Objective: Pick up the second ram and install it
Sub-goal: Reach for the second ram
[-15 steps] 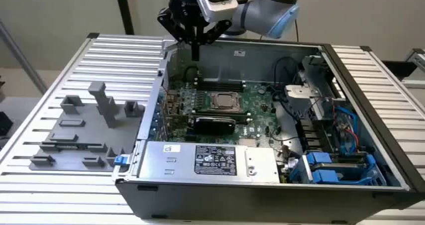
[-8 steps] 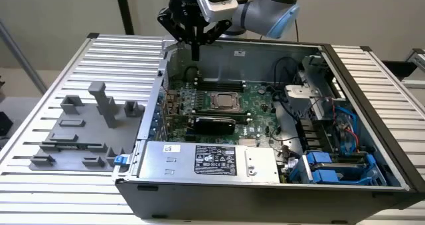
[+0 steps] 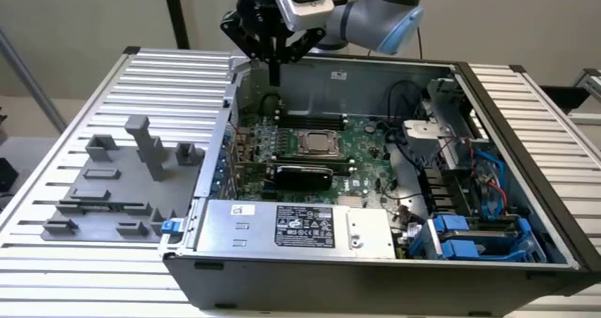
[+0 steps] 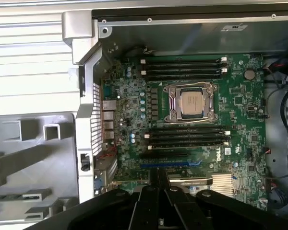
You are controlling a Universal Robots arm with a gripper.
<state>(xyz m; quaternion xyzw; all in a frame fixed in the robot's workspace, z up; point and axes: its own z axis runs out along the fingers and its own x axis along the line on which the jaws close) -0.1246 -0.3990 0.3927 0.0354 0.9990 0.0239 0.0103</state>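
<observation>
My gripper (image 3: 275,79) hangs high over the back corner of the open computer case (image 3: 526,156), on the exterior view's left. Its black fingers (image 4: 159,175) are pressed together in a narrow column, and no green stick shows between them. Below lies the large green motherboard (image 4: 240,100), with long black memory slots (image 4: 182,67) on one side of the silver processor (image 4: 191,101) and more slots (image 4: 187,136) on the other. I cannot pick out the second ram as a thin green stick. A long dark groove (image 3: 103,207) runs across the grey holder; what it holds is unclear.
A grey holder block (image 3: 112,184) with posts stands on the ribbed table at the exterior view's left. The case's metal walls (image 4: 86,72) rise around the motherboard. A power supply (image 3: 291,226) sits along the near side, and drive bays with blue cables (image 3: 479,226) at the right.
</observation>
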